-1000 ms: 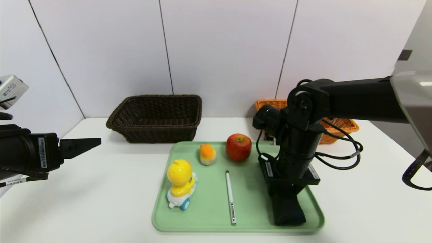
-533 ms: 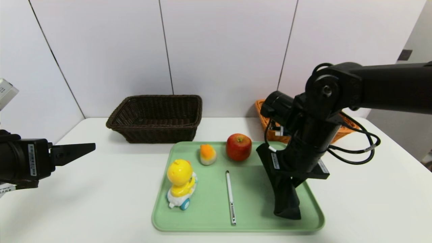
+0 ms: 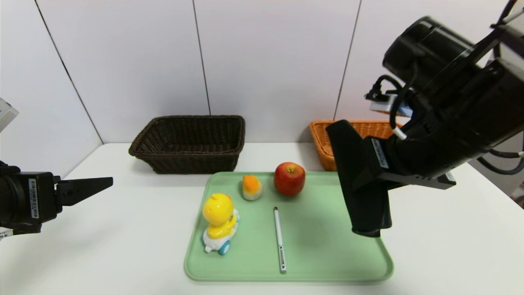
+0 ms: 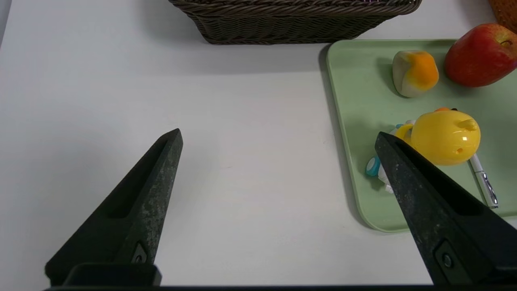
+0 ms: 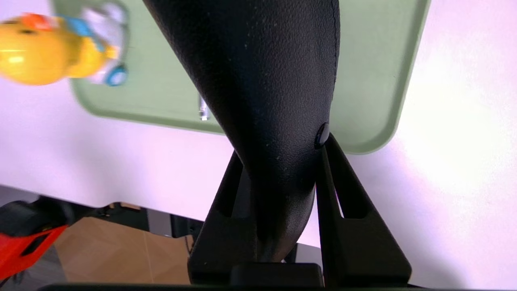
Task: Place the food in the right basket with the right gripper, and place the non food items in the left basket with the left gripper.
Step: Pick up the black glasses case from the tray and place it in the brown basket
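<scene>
My right gripper (image 5: 282, 147) is shut on one end of the long black pouch (image 3: 362, 184), which hangs in the air over the right side of the green tray (image 3: 319, 254). On the tray lie the red apple (image 3: 290, 178), the small white piece with an orange top (image 3: 252, 187), the yellow duck toy (image 3: 219, 221) and the slim pen (image 3: 279, 239). My left gripper (image 4: 278, 135) hovers open and empty over bare table left of the tray. The dark brown left basket (image 3: 192, 164) stands behind the tray, and the orange right basket (image 3: 323, 143) is partly hidden by my right arm.
White wall panels rise right behind the baskets. Bare white table lies left of the tray, under my left gripper, and to the right of the tray. The table's front edge and the floor beyond it show in the right wrist view.
My right gripper closed on the pouch and lifted it off the tray, up and to the right. My left gripper drew back slightly to the left.
</scene>
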Available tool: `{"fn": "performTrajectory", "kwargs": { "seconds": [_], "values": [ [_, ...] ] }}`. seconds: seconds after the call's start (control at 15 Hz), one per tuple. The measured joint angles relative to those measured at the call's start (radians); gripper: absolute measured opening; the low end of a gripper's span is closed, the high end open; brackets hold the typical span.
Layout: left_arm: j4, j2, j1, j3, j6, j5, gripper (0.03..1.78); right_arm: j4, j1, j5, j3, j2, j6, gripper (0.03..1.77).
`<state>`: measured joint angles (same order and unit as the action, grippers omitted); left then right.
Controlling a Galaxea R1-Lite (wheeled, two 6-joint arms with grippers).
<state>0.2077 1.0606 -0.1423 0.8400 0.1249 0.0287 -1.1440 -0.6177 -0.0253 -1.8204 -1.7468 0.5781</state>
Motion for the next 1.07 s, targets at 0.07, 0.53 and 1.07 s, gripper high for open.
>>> {"fn": "performTrajectory", "kwargs": {
  "seconds": [0.07,0.53,1.07],
  "values": [
    [0.003,0.000,0.000,0.000,0.000,0.001,1.69,0.019,-0.011,-0.017,-0.020,0.027,-0.002,0.43],
    [0.010,-0.007,-0.001,0.039,0.001,-0.011,1.69,0.698,-0.051,-0.044,-0.043,0.019,0.037,0.42],
    [0.010,-0.019,-0.021,0.048,0.004,-0.046,1.69,1.351,-0.118,0.021,-0.117,-0.288,0.037,0.41]
  ]
}}
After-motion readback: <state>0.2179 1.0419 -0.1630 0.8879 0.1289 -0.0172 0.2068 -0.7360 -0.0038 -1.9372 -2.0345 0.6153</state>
